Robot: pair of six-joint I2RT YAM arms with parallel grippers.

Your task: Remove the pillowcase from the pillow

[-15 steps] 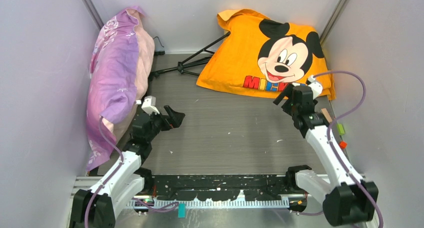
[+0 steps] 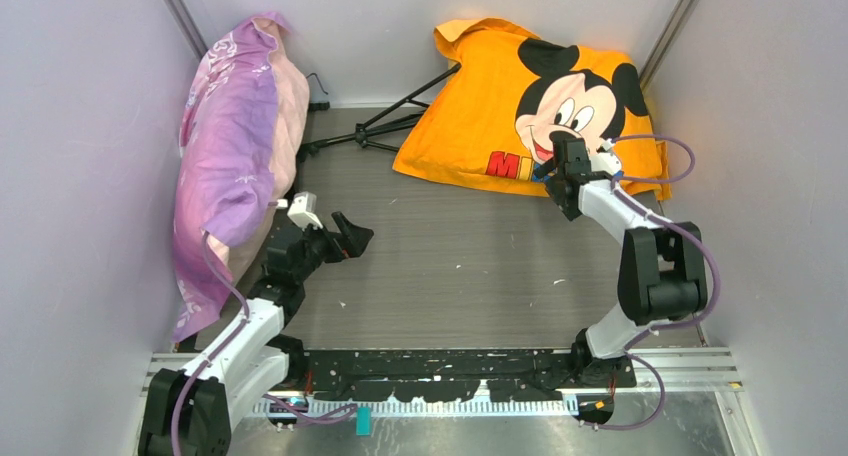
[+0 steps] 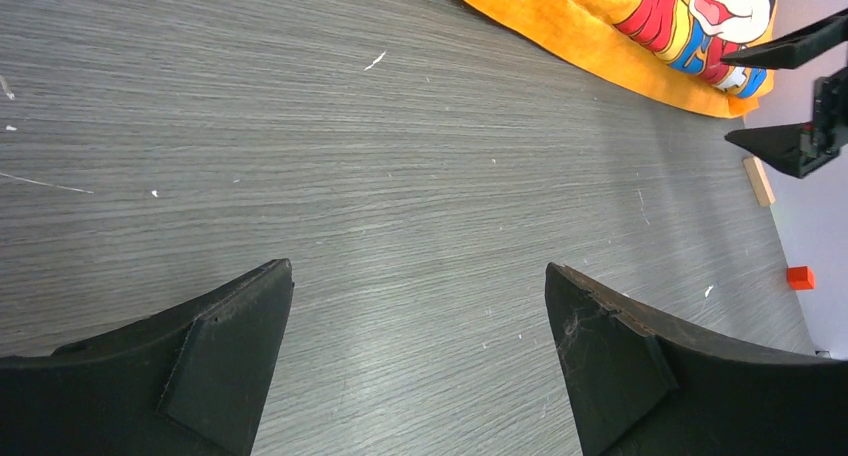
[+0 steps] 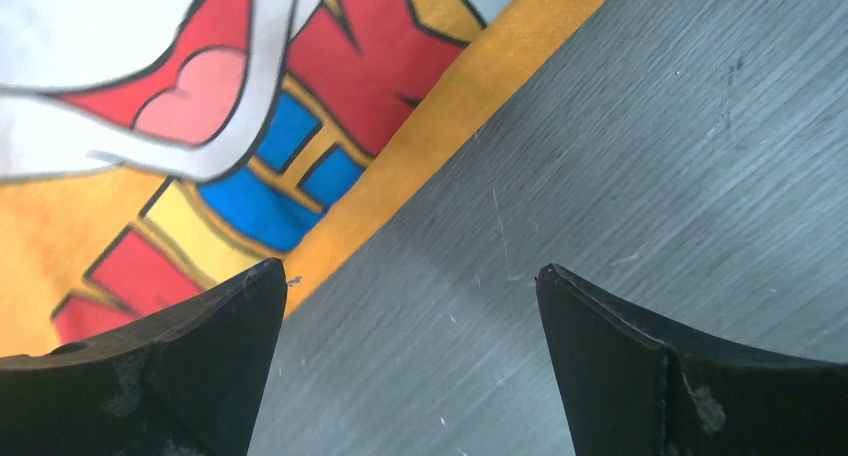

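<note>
Right gripper (image 4: 410, 276) spread wide, holding nothing. The pillowcase (image 4: 150, 216) hem passes beside one finger (image 4: 200, 356), with bare table (image 4: 650, 126) between the tips. Pillow not visible (presumably inside the case).

Judgement: shift toward the orange edge until the hem sits between both fingers, then pinch fabric only.

Left gripper (image 3: 420, 271) agape, empty, case well beyond its tips.
</note>
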